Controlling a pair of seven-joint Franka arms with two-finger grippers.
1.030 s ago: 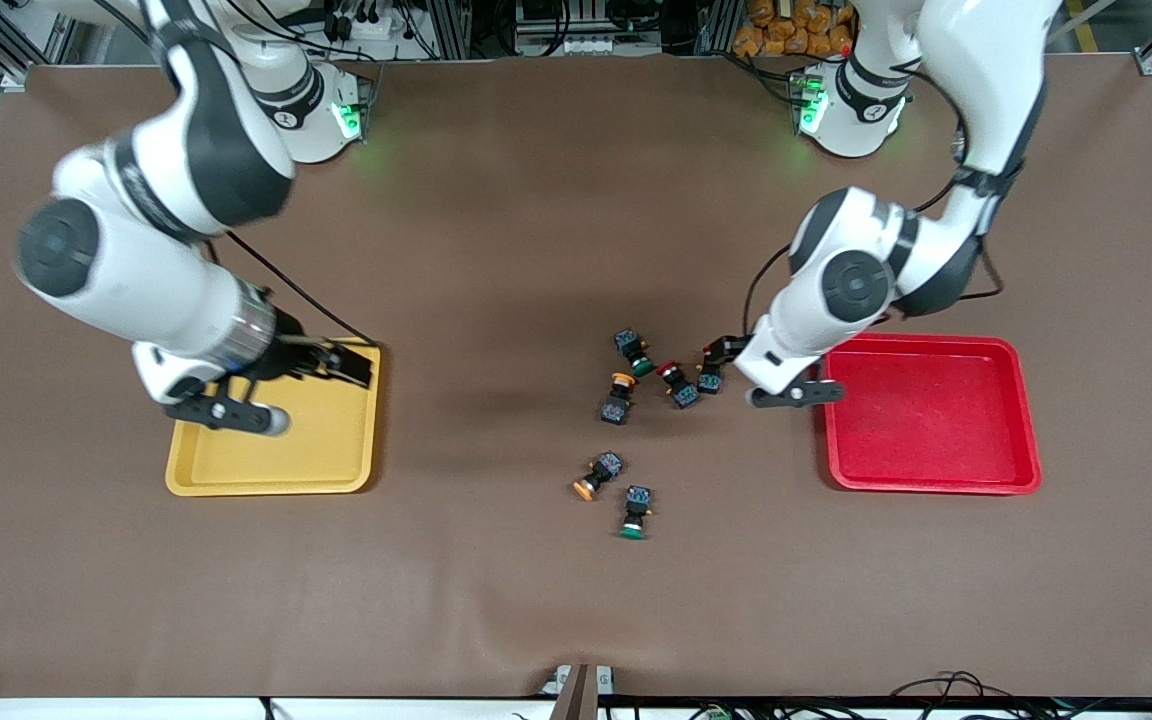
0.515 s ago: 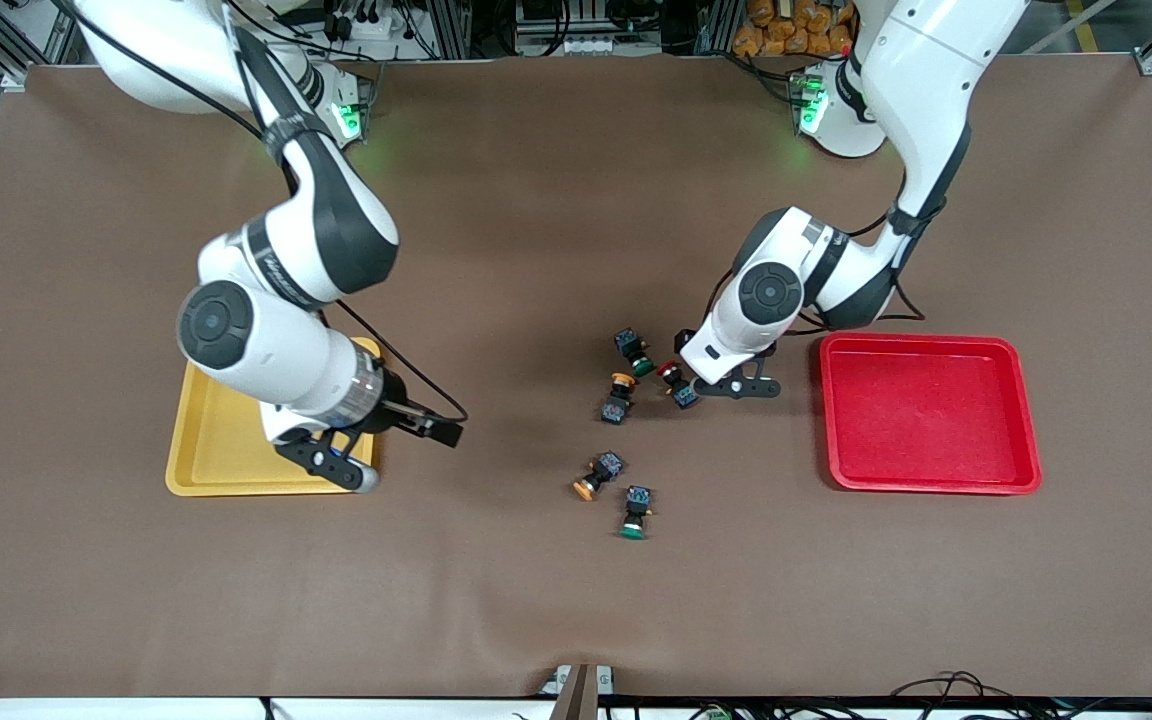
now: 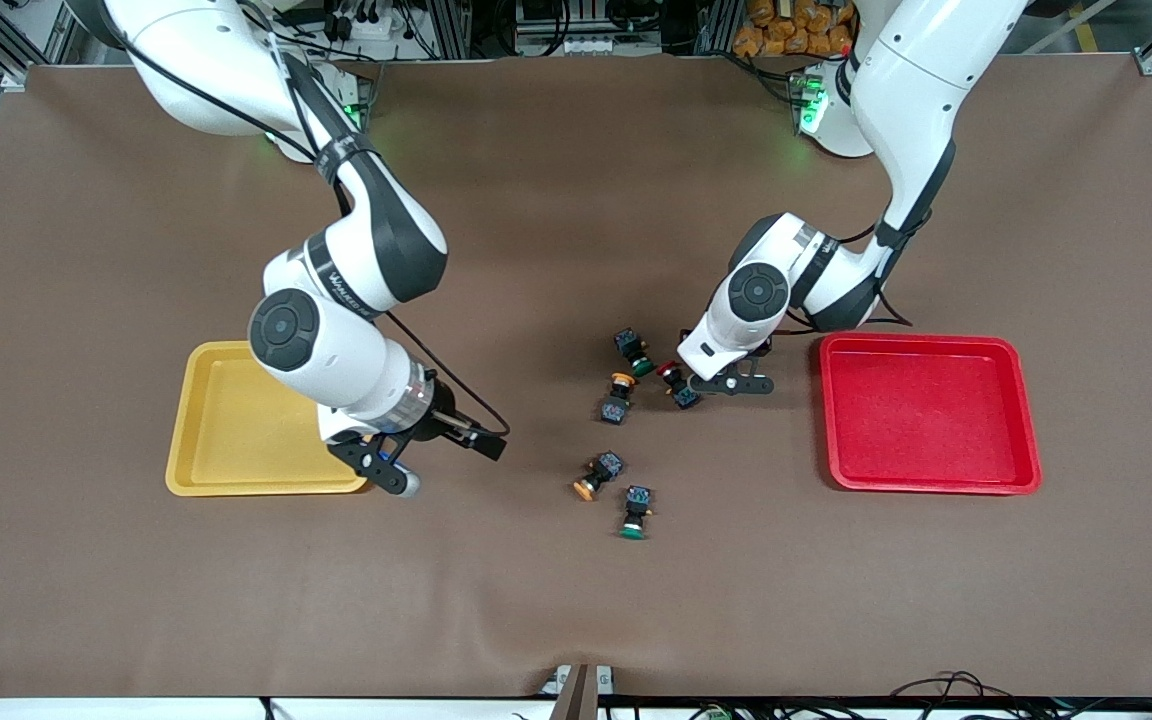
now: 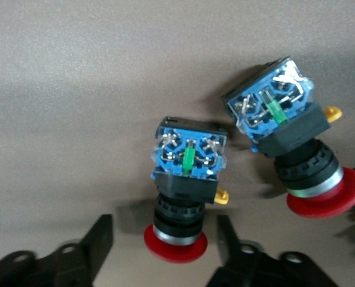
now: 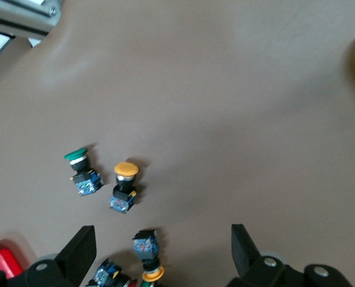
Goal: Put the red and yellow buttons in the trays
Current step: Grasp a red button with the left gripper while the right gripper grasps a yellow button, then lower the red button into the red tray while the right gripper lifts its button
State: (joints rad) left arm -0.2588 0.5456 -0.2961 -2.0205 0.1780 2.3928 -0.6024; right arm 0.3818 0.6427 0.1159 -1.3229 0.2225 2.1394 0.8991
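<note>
Six toppled buttons (image 3: 681,387) mid-table between yellow tray (image 3: 198,470) and red tray (image 3: 1021,410).

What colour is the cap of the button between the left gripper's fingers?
Red. The button lies between the open left gripper; the left wrist view shows it best.

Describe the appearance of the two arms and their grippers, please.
Both arms are glossy white with black joint bands and round dark grey joint caps. A thin black cable runs along each. The left gripper and right gripper have black fingers. Green lights glow at the bases.
</note>
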